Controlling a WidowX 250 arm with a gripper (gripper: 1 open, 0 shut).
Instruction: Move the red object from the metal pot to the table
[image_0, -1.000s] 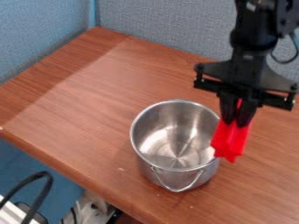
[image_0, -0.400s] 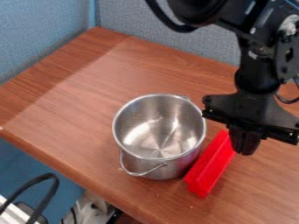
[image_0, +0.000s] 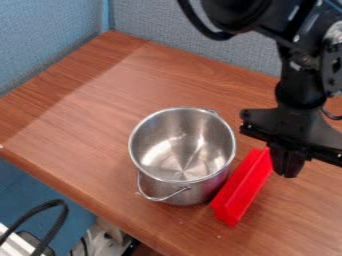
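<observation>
pot (image_0: 183, 150) is shiny polished steel, mirror-ish inside with a thin wire handle. red block (image_0: 243, 185) looks like smooth plastic, slight sheen. table (image_0: 94, 90) is reddish wood-grain, smooth and semi-gloss. gripper (image_0: 287, 165) is matte black

A blue wall panel (image_0: 80, 22) filled the upper left of the frame, with a vertical seam running down it. In the lower left corner, black cables (image_0: 30, 228) looped over the floor, and something pale and blurred (image_0: 100, 243) lay near the bottom edge, too indistinct to identify.
</observation>
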